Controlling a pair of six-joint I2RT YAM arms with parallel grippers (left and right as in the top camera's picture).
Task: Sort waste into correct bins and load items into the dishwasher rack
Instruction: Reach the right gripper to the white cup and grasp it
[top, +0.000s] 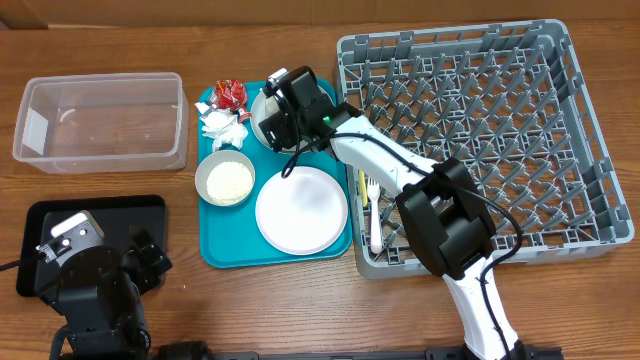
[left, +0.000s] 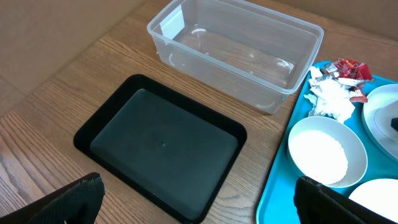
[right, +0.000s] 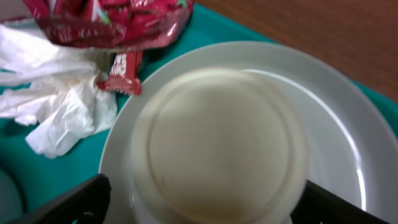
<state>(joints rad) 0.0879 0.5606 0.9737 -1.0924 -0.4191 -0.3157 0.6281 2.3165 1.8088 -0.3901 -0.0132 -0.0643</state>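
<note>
Right under our right gripper (right: 205, 186) sits the small cup (right: 217, 149) on the grey plate (right: 339, 124) on the teal tray (top: 225, 247), fingers spread wide on both sides. At its 11 o'clock lie a red wrapper (right: 106, 18), letters too blurry to read, and the napkin (right: 56, 106). Our left gripper (left: 199, 186) hangs spread over the black tray (left: 161, 143), holding nothing.

White lettering on the red wrappers (right: 124, 68), too blurred to read, no other text legible

Small cup (right: 217, 143) on pale plate (right: 339, 134)
</note>
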